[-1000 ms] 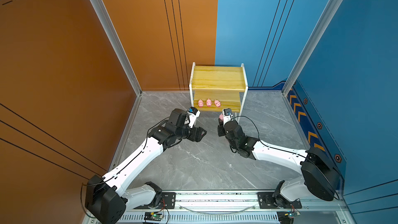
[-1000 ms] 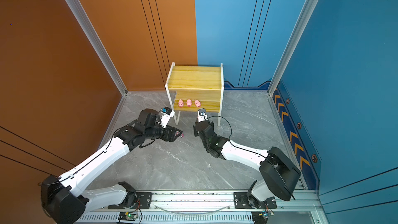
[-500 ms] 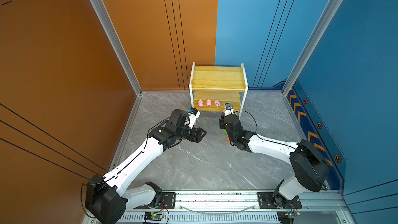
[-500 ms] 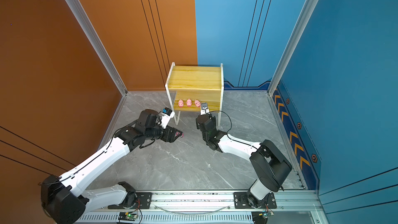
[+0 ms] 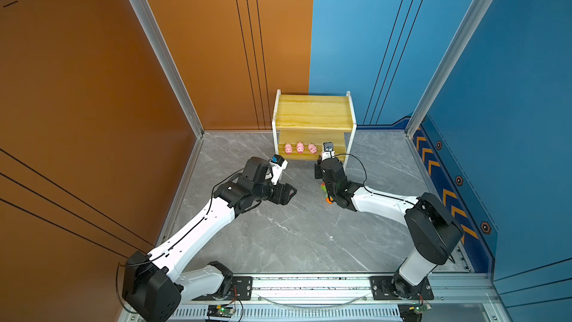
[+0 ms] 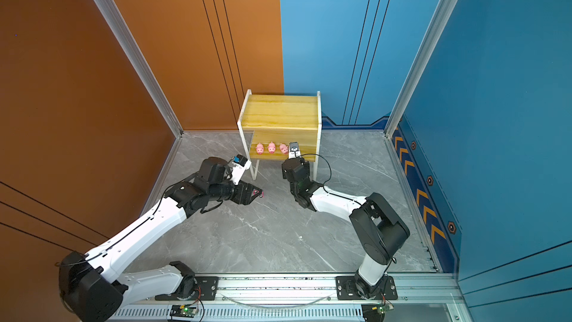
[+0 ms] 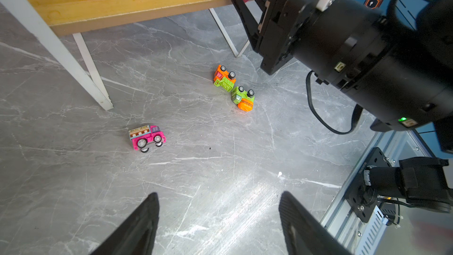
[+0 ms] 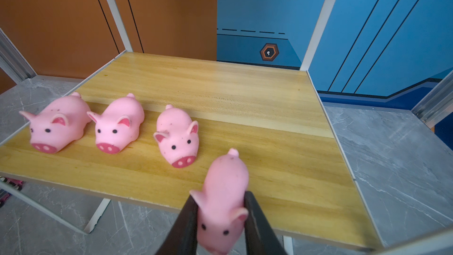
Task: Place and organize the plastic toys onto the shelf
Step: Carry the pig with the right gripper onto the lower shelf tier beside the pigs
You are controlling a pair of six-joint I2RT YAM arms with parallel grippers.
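1. Left hand hung wide open and empty above the counter, near the pink car; hard and light, probably best pinched across its sides.
2. Right hand pinched the soft-looking fourth pig by its head, over the front edge of the shelf.

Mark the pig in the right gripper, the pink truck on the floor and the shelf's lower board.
held pig (image 8: 224, 192), right wrist view, on its back.
pink truck (image 7: 146, 135), left wrist view, on its pink side.
shelf's lower board (image 8: 269, 123), right wrist view, on bare wood behind the held pig.
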